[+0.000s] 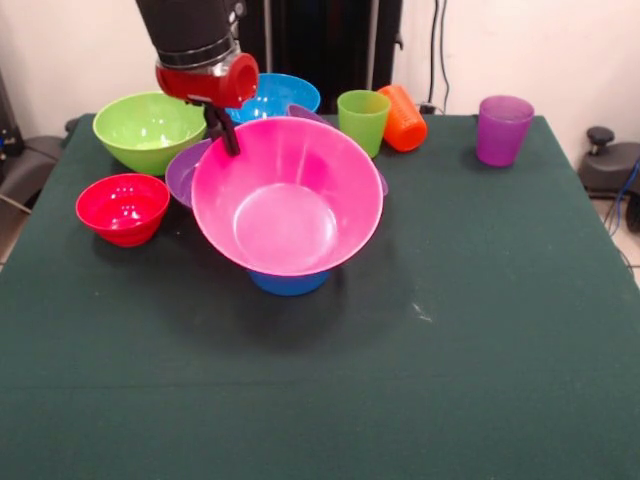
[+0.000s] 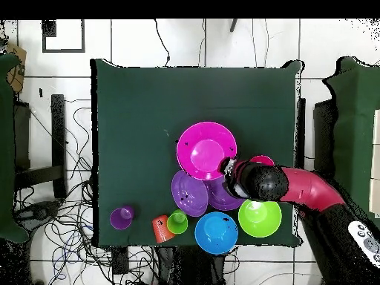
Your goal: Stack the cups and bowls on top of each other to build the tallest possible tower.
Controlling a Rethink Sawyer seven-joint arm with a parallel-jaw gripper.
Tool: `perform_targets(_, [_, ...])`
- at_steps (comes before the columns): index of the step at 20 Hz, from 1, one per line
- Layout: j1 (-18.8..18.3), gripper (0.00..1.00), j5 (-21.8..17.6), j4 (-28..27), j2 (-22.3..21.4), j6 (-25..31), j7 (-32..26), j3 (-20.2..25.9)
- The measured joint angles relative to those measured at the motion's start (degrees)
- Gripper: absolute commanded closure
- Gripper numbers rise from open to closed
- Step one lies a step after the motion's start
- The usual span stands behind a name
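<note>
Over the blue bowl (image 1: 289,282), the end effector (image 1: 229,140) clamped the pink bowl's (image 1: 287,195) rim. Stacking seemed underway; release probably needed levelling first

- A robotics lab is showing here: a red and black robot arm (image 2: 312,189) is reaching over a table under a dark green cloth (image 1: 480,330).
- Loose cables (image 2: 70,223) are trailing across the white tiled floor (image 2: 133,41).
</note>
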Motion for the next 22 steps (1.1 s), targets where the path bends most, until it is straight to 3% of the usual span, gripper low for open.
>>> perform_targets(22, [-2.2,1.0,-1.6,-0.4,3.5,-1.4,0.0,1.3])
